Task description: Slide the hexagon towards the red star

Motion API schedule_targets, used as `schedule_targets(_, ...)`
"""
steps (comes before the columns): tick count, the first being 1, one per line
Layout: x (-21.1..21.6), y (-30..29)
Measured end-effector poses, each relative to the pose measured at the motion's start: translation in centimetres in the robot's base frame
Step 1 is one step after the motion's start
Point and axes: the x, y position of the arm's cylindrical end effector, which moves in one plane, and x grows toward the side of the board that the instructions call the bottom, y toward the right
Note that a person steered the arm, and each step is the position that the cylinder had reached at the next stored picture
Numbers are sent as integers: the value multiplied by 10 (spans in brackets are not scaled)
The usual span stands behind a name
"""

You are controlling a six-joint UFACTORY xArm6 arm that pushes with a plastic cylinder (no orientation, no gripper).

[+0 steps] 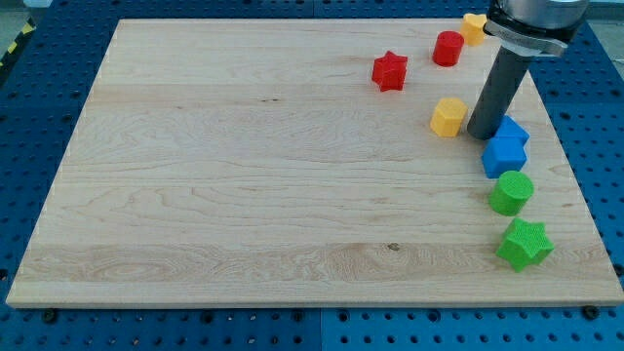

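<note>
my tip [482, 133] is sitting just right of the yellow hexagon [448, 116], no jaws on it, while the hexagon is lying below-right of the red star [389, 70], apart, so most pushing is remaining.

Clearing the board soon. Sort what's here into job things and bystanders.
Job: yellow hexagon, red star, my tip just right of the hexagon.

Bystanders: red cylinder, yellow block at top, two blue blocks, green cylinder, green star.

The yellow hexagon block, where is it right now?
The yellow hexagon block sits toward the view's upper right of the wooden board, just left of my tip and down-right of the red star block.
</note>
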Motion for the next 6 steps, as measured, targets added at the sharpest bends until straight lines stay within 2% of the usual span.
schedule_targets(2,-9,-8)
schedule_targets(6,-12,-82)
